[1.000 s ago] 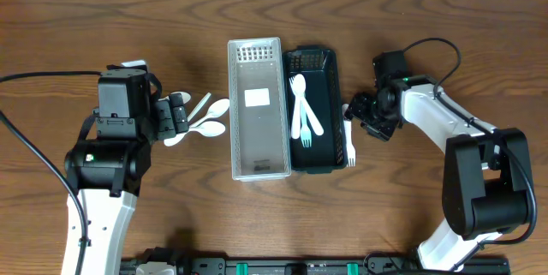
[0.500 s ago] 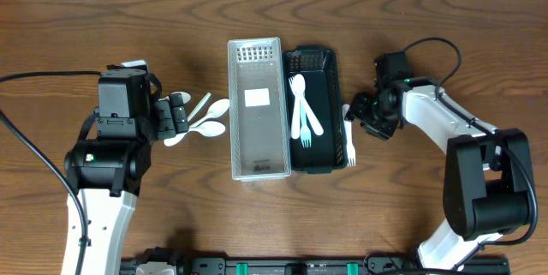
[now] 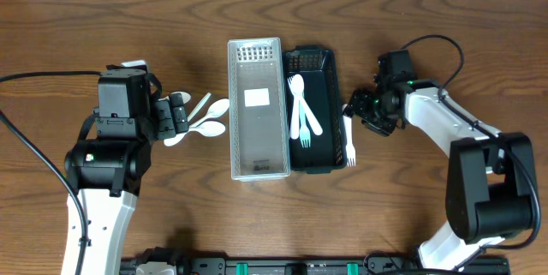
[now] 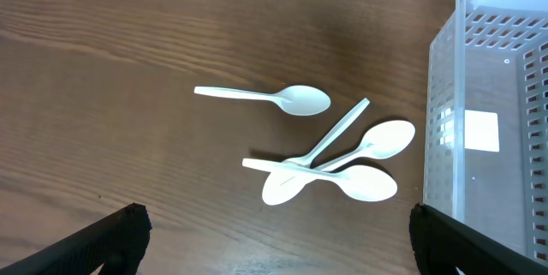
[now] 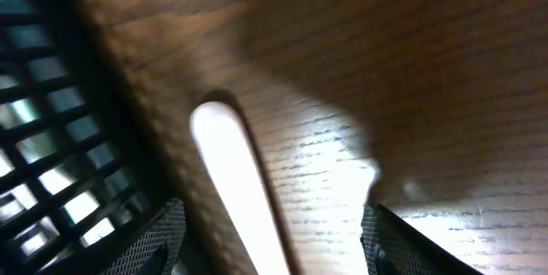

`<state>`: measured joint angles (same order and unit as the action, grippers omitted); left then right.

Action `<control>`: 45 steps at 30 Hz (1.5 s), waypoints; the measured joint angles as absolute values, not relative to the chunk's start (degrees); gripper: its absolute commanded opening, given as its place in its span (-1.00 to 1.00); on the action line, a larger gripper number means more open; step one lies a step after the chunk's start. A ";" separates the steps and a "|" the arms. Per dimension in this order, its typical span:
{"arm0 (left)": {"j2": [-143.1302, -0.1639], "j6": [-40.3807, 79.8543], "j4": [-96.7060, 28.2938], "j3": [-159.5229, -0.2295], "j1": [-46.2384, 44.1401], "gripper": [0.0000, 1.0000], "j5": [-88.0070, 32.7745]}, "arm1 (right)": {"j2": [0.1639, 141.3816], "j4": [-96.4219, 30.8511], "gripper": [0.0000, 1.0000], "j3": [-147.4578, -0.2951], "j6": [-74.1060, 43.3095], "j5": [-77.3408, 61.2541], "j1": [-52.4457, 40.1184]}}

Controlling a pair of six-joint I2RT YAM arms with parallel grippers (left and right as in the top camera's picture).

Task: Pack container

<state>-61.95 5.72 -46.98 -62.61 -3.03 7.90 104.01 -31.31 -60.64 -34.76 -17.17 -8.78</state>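
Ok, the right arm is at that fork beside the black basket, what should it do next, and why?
Probably lower a little and close the right gripper on the fork. The right wrist view shows its white handle lying on the table between the open fingers, just outside the black basket, so it looks lined up.

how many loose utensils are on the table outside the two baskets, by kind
spoons: 4
forks: 1
total: 5
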 measured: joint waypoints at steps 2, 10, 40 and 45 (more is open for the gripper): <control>-61.95 5.72 -46.98 -62.61 -3.03 0.96 7.90 | 102.98 -31.11 0.40 -60.60 -33.82 -18.31 -8.80; -61.95 5.72 -46.98 -62.61 -3.03 0.96 7.90 | 101.30 -30.98 0.39 -60.60 -32.34 -20.88 -10.26; -61.95 5.72 -46.98 -62.61 -3.03 0.96 7.88 | 101.30 -34.74 0.22 -59.48 -27.46 -7.35 -14.44; -61.95 5.72 -46.98 -62.61 -3.03 0.96 7.88 | 101.30 -34.72 0.25 -59.48 -24.93 -4.21 -14.79</control>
